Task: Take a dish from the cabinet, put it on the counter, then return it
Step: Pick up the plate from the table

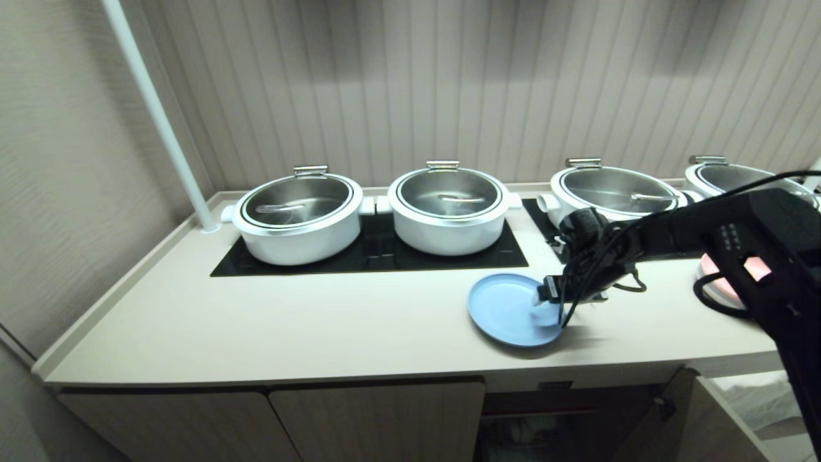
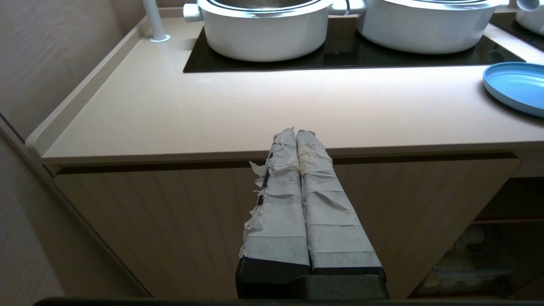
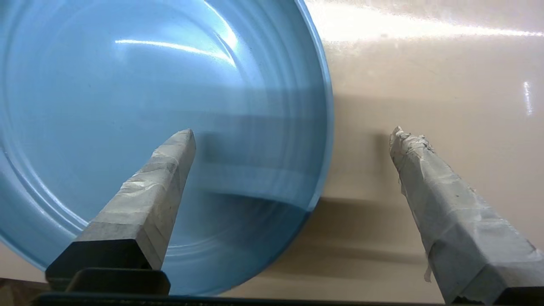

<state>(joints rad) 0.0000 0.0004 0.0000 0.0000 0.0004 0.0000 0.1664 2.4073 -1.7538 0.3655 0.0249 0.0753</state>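
Right hand (image 3: 291, 136) spread, straddling rim; dish (image 1: 510, 309) flat, face-up on counter (image 1: 288, 321).

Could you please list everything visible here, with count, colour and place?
dish: one, light blue, flat on the counter near its front edge
counter: one, cream-beige, spanning the view
cooktop panels: two, black, inset at the back
pots: four, white, glass-lidded, on the panels
pole: one, white, back left corner
pink plate: one, far right, mostly hidden
cabinet: beige, below; right section open
left hand: shut, parked before the cabinet
right hand: open, straddling the dish rim
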